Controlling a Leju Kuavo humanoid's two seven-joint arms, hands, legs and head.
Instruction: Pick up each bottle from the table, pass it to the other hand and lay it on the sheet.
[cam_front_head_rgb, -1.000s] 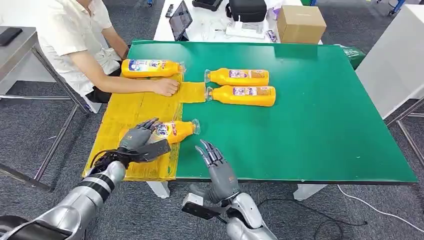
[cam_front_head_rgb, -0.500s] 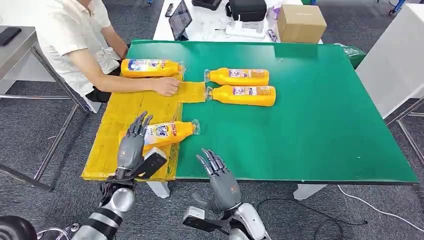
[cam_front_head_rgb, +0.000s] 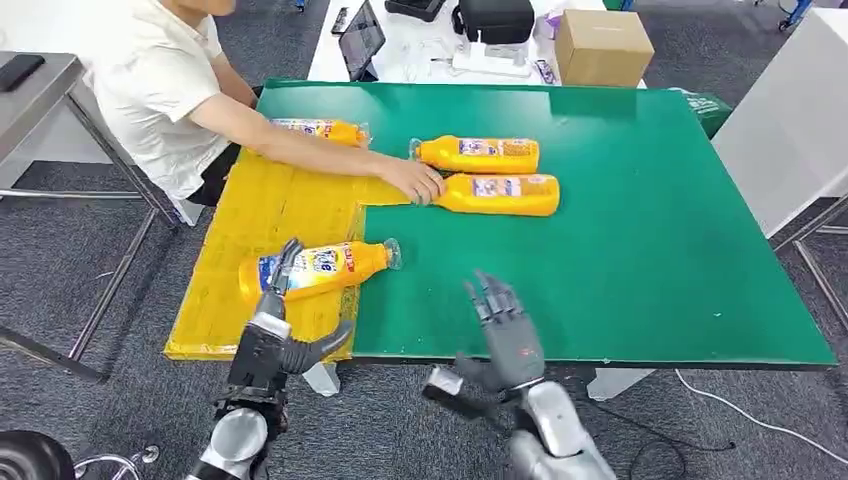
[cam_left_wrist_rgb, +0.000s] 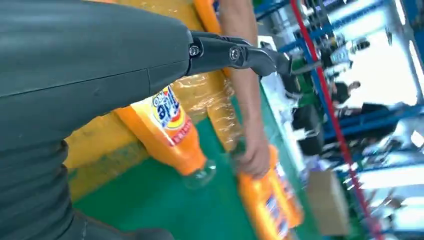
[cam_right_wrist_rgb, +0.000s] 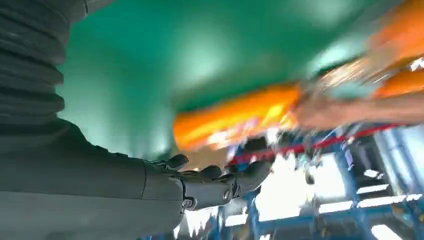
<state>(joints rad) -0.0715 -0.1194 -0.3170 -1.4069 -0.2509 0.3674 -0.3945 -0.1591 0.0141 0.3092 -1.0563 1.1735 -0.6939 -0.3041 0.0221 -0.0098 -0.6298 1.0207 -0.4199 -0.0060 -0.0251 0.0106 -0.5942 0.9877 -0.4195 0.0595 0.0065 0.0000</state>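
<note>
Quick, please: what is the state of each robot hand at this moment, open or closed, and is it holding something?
Left hand: open, holding nothing, near the orange plastic bottle on the yellow sheet.
Right hand: open, holding nothing.

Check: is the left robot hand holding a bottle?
No. The left robot hand is open above the nearest bottle, which lies on the sheet.

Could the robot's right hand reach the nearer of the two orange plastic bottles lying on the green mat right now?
Probably not cleanly: a person's hand rests on the neck of that orange bottle, while the open right hand hovers over bare green mat.
</note>
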